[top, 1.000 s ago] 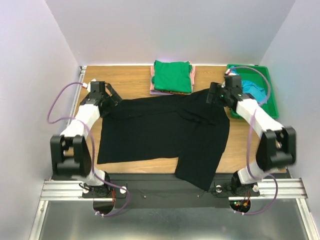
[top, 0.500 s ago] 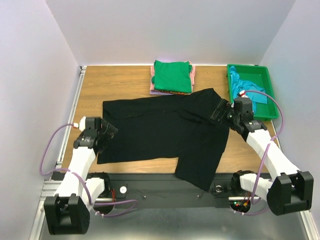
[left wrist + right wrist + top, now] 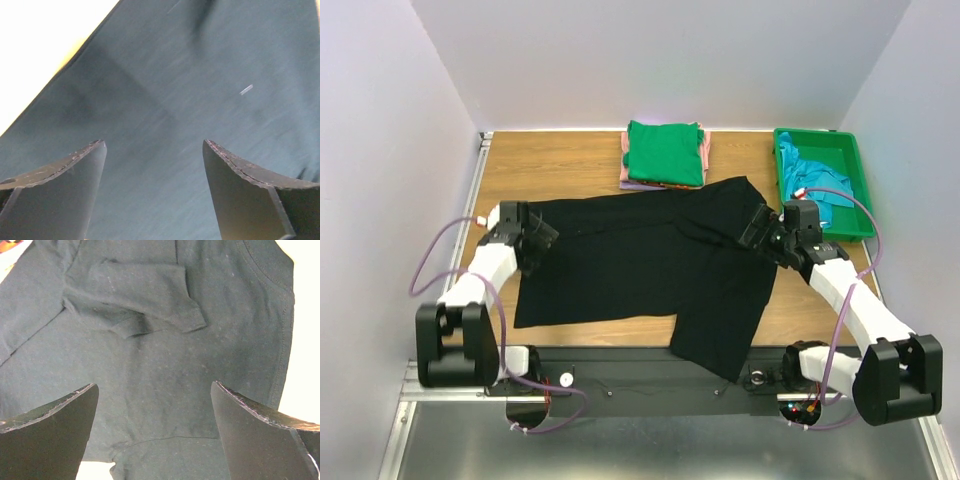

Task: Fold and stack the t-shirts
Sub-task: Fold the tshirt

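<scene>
The large black t-shirt [image 3: 650, 265] lies spread on the wooden table [image 3: 560, 160], and one part hangs over the near edge. My left gripper [image 3: 542, 238] is open and empty over its left edge; in the left wrist view [image 3: 154, 150] the black cloth [image 3: 165, 75] lies just under the jaws. My right gripper [image 3: 757, 228] is open and empty over the shirt's right side; the right wrist view [image 3: 154, 390] shows a folded sleeve [image 3: 135, 300] ahead of it. A folded green t-shirt [image 3: 665, 153] tops a stack showing pink and lilac edges. A teal t-shirt [image 3: 817, 185] lies in the tray.
The rigid green plastic tray [image 3: 842, 152] stands at the back right, close behind my right wrist. The folded stack sits at the back middle, touching the black shirt's far edge. White walls close in the table on three sides.
My left gripper has swung from the shirt's far left corner down along its left edge. My right gripper has shifted towards the table's near edge. The shirt has not moved.
</scene>
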Available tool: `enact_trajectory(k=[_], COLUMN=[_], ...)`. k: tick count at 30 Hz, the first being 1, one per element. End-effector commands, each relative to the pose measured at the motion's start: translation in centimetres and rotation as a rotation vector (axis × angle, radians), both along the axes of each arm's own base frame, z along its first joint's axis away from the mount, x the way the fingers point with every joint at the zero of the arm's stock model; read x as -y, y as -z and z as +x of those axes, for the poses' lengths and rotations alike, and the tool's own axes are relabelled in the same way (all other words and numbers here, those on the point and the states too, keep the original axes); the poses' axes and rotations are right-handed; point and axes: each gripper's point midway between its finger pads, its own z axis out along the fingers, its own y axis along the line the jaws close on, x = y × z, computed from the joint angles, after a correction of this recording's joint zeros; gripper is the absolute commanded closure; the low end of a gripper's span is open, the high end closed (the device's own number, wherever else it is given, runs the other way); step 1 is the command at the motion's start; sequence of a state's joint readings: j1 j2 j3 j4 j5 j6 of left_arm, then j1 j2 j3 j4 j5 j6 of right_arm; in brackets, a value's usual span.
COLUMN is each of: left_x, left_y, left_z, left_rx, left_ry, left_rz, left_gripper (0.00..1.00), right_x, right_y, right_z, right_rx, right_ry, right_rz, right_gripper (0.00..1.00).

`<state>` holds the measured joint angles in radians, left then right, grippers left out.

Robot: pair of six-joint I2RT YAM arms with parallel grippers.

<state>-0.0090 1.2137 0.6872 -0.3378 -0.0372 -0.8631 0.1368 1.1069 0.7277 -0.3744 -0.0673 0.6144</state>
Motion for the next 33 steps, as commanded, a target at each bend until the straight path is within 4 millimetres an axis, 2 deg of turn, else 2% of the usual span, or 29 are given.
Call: enact_trajectory(k=[1, 3, 4, 5, 6, 7, 9, 11, 12, 14, 15, 16, 19, 24, 25, 28, 32, 33], left_x=[-0.2, -1.5, -2.1, -2.5, -2.9, -3.4, -3.9, -4.3, -4.4, -4.7, -4.7, -4.6, -4.7, -5.6, -5.5, -5.6, -4.9, -4.6], left_y=[-2.3, -3.0, -1.6, -2.4, -2.1, -0.9, -1.1, -0.5, -0.7, 0.5, 0.2, 0.9, 1.0, -0.3, 0.2, 0.2, 0.5, 0.0], left_z=[6.4, 8.4, 8.7, 9.8, 10.1, 9.9, 10.6, 11.0, 11.5, 11.7, 12.3, 12.5, 13.2, 14.9, 14.9, 15.5, 16.5, 17.2], left_rx=[0.123, 0.13, 0.079, 0.09, 0.068, 0.015, 0.006, -0.013, -0.008, -0.049, -0.046, -0.059, -0.062, -0.05, -0.072, -0.085, -0.08, -0.065], left_ry=[0.046, 0.011, -0.005, -0.015, -0.025, -0.036, -0.051, -0.063, -0.062, -0.057, -0.056, -0.049, -0.045, -0.047, -0.04, -0.018, 0.058, 0.078], left_rz=[0.044, 0.061, 0.087, 0.103, 0.118, 0.145, 0.164, 0.183, 0.187, 0.195, 0.198, 0.194, 0.193, 0.23, 0.231, 0.24, 0.229, 0.223], left_gripper=[0.18, 0.22, 0.26, 0.3, 0.3, 0.3, 0.33, 0.33, 0.33, 0.41, 0.52, 0.56, 0.76, 0.76, 0.77, 1.0, 1.0, 1.0], right_x=[0.0, 0.1, 0.2, 0.3, 0.3, 0.4, 0.5, 0.6, 0.8, 0.8, 0.9, 1.0, 1.3, 2.0, 2.0, 2.1, 2.3, 2.3], right_y=[-0.9, -0.8, -0.7, -0.4, -0.3, -0.3, 0.1, 0.3, 0.4, 0.5, 0.4, 0.4, 0.5, 0.8, 0.8, 0.9, 1.0, 1.0], right_z=[0.5, 0.5, 0.5, 0.6, 0.6, 0.6, 0.6, 0.7, 0.7, 0.7, 0.8, 0.7, 0.8, 0.9, 0.9, 1.0, 1.0, 1.0], right_rx=[0.045, 0.042, 0.039, 0.033, 0.03, 0.029, 0.017, 0.013, 0.011, 0.009, 0.012, 0.012, 0.014, 0.01, 0.009, 0.008, 0.006, 0.005], right_ry=[-0.009, -0.003, -0.001, 0.001, 0.0, 0.0, 0.001, 0.008, 0.01, 0.014, 0.014, 0.015, 0.025, 0.048, 0.048, 0.048, 0.051, 0.052], right_rz=[0.005, -0.002, -0.005, -0.013, -0.014, -0.019, -0.028, -0.035, -0.041, -0.045, -0.049, -0.052, -0.066, -0.098, -0.101, -0.11, -0.12, -0.121], right_gripper=[0.0, 0.0, 0.0, 0.0, 0.0, 0.0, 0.0, 0.0, 0.0, 0.0, 0.0, 0.0, 0.0, 0.0, 0.0, 0.0, 0.0, 0.0])
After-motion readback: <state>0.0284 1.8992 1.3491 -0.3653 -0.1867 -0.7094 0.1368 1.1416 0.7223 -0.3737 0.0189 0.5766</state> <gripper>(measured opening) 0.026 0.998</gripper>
